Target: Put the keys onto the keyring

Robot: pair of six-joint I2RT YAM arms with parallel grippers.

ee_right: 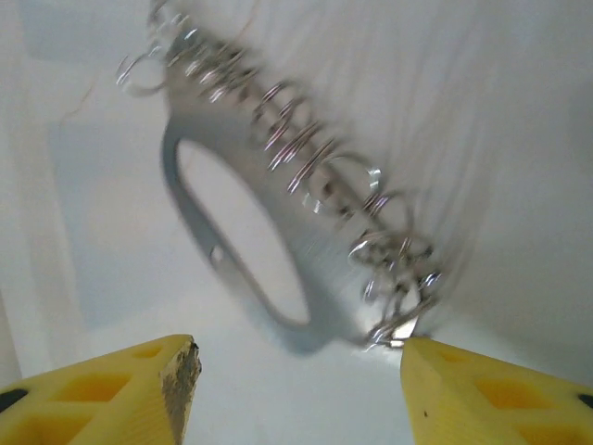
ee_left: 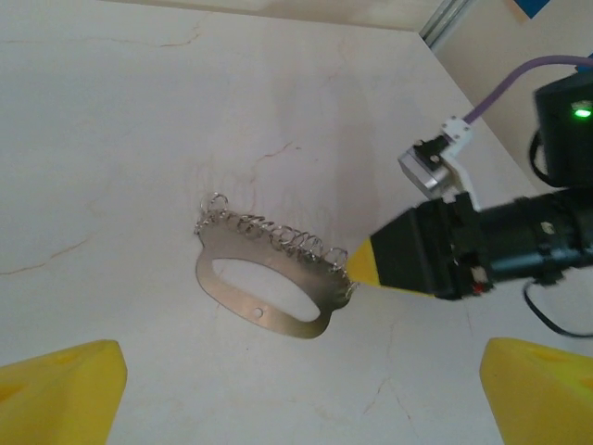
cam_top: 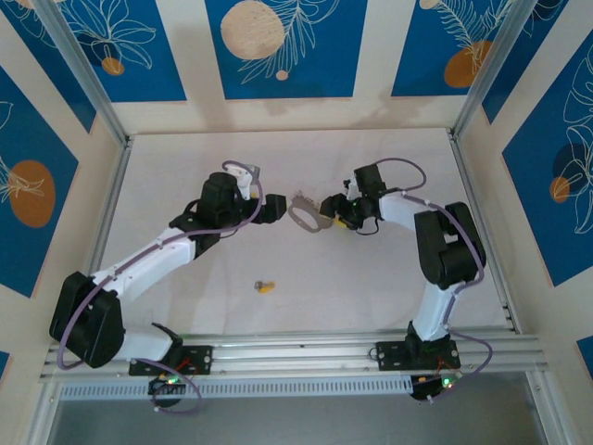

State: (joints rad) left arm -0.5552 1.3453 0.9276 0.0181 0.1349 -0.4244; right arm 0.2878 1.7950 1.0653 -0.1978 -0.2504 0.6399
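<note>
The keyring (cam_top: 302, 220) is a flat grey oval loop with a row of small wire rings along one long side, lying mid-table between my two grippers. In the left wrist view the keyring (ee_left: 324, 287) lies ahead of my open left gripper (ee_left: 296, 403), whose yellow fingertips (ee_left: 57, 389) stay well short of it. My right gripper (ee_right: 296, 375) is open at the keyring's (ee_right: 320, 278) end, one fingertip (ee_right: 482, 389) touching the last wire rings. The small gold-headed key (cam_top: 264, 286) lies alone on the table nearer the arm bases. My left gripper (cam_top: 275, 209) and right gripper (cam_top: 332, 221) flank the loop.
The white tabletop (cam_top: 185, 167) is bounded by aluminium rails (cam_top: 111, 195) at both sides and a front rail by the bases. Purple cables run along both arms. Blue patterned panels stand behind the table.
</note>
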